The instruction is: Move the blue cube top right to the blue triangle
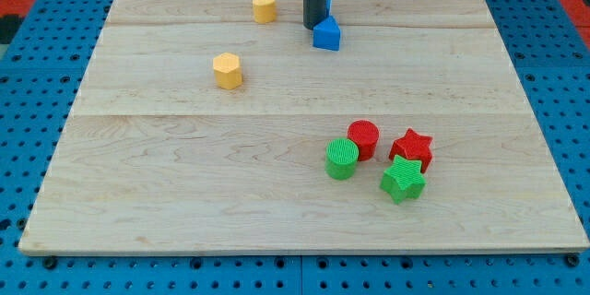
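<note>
tip: my tip (pixel 314 26) at the view's top, touching blue triangle (pixel 326 34)
blue cube (pixel 327 4): mostly hidden behind rod, just above-right of triangle
progress: looks nearly done
jaws: none, rod only

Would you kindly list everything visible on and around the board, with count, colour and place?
Blue triangle: one, blue, near the view's top, right of centre, beside my tip.
Blue cube: one, blue, mostly hidden behind the rod, just above the triangle.
Yellow blocks: two, one at the view's top, one lower left of it.
Red cylinder: one, lower right cluster.
Red star: one, right of the red cylinder.
Green cylinder: one, cluster's left.
Green star: one, cluster's bottom.
Wooden board: one, light wood, on a blue pegboard.
My tip: one dark rod, touching or nearly touching the triangle's left.
</note>
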